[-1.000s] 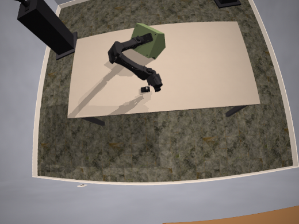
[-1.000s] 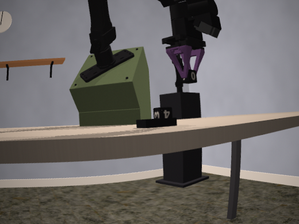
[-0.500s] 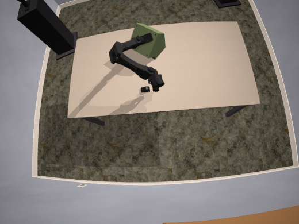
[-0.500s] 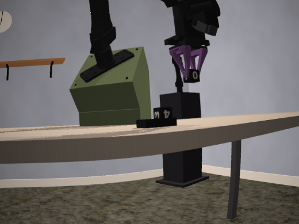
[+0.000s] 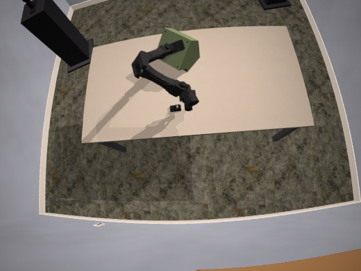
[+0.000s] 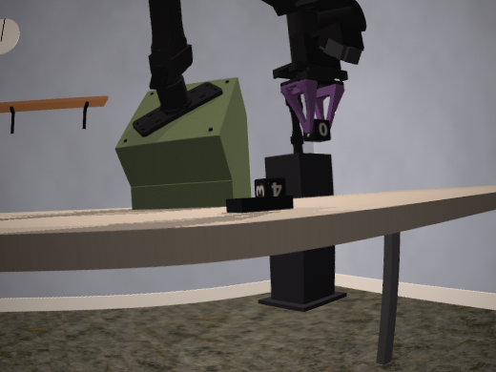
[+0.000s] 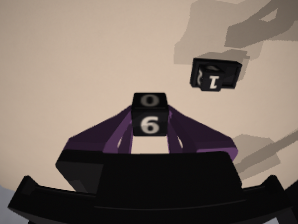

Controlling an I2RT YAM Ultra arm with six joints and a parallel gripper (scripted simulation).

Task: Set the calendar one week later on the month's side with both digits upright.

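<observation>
Pinching a black cube (image 6: 320, 130), the gripper (image 6: 316, 125) hangs beside the tray (image 6: 258, 204).

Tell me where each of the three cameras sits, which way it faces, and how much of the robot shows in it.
Top: high overhead, looking down on the table; whole arm on its green base.
Exterior: low by the table edge, looking level across; tray with one cube, pincer higher up to its right.
Wrist: behind the pincer, looking past its purple fingers at the table.
Shared: exterior and wrist both show the held cube, and the tray.
</observation>
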